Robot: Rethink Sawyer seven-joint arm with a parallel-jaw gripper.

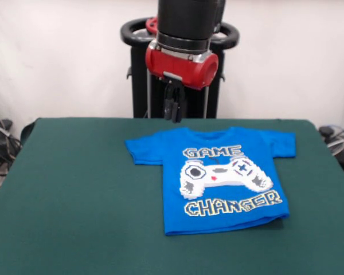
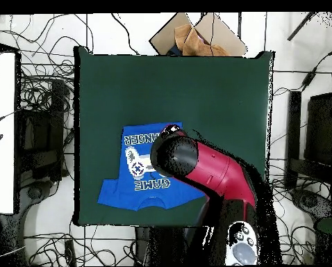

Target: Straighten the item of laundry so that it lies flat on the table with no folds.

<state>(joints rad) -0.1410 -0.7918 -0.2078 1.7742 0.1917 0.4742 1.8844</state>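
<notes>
The item of laundry (image 1: pixel 218 177) is a bright blue T-shirt lying print-up on the table (image 1: pixel 74 189), right of centre in the front view, with its collar toward the robot. Both sleeves are spread out and the hem at the near right is slightly rumpled. My gripper (image 1: pixel 174 117) hangs from the red wrist high above the middle of the table, over the shirt's left part in the front view, clear of the cloth and holding nothing; its fingers look shut. In the overhead view the arm (image 2: pixel 203 170) covers the right part of the shirt (image 2: pixel 137 177) and hides the gripper.
The green table (image 2: pixel 196 90) stretches wide in front and to the left of the shirt in the front view. A cardboard box (image 2: pixel 196 35) lies beyond its near edge. Cables cover the floor around it, and a white surface (image 2: pixel 1 132) stands at the left.
</notes>
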